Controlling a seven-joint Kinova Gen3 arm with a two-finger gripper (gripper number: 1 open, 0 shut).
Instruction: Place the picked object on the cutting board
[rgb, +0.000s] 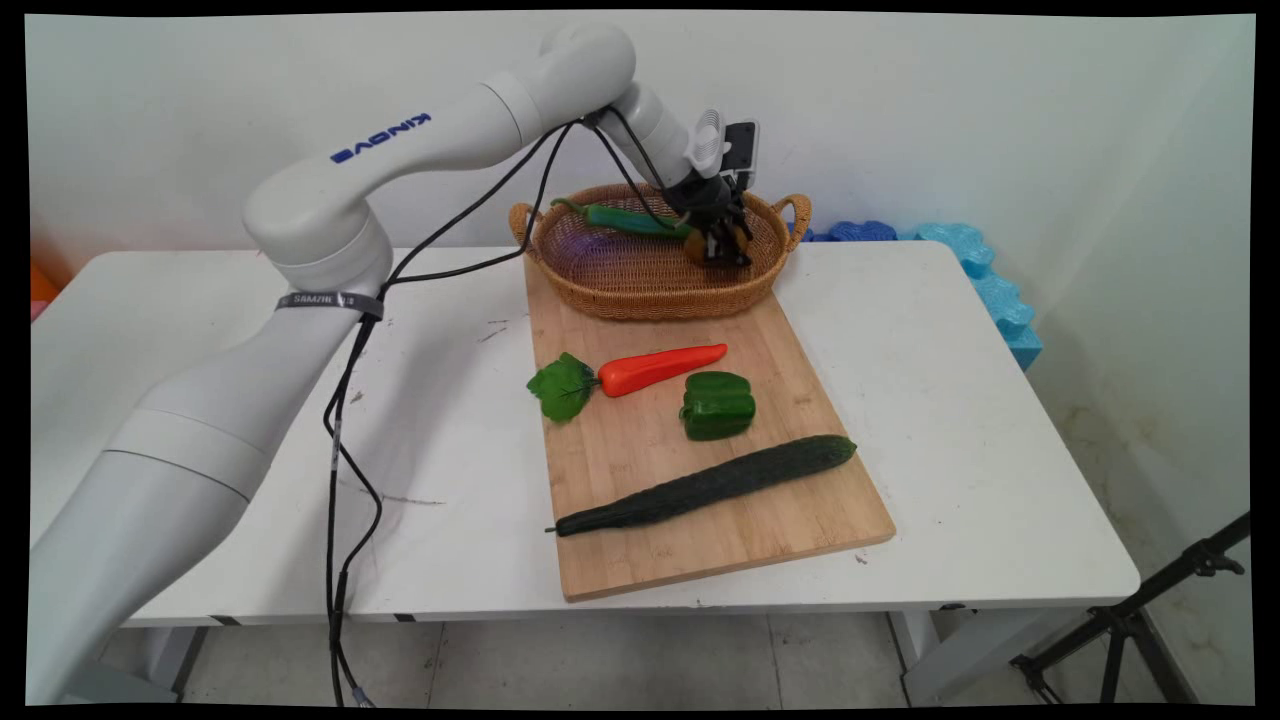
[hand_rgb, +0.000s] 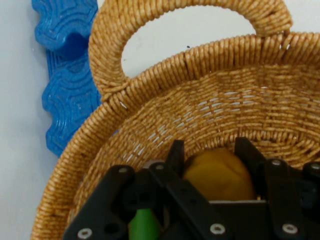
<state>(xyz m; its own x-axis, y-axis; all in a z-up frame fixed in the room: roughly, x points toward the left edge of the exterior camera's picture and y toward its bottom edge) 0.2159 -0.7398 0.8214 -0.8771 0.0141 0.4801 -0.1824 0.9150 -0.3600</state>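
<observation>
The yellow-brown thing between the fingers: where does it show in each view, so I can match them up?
Main view: the yellow-brown object sits between the fingers, inside the wicker basket, right end, at the far end of the cutting board.
Hand view: bottom centre, the object between the two fingers.
Shared landmark: the basket's right handle.

the gripper angles downward, arm extended, its fingers clamped on the yellow-brown object.
</observation>
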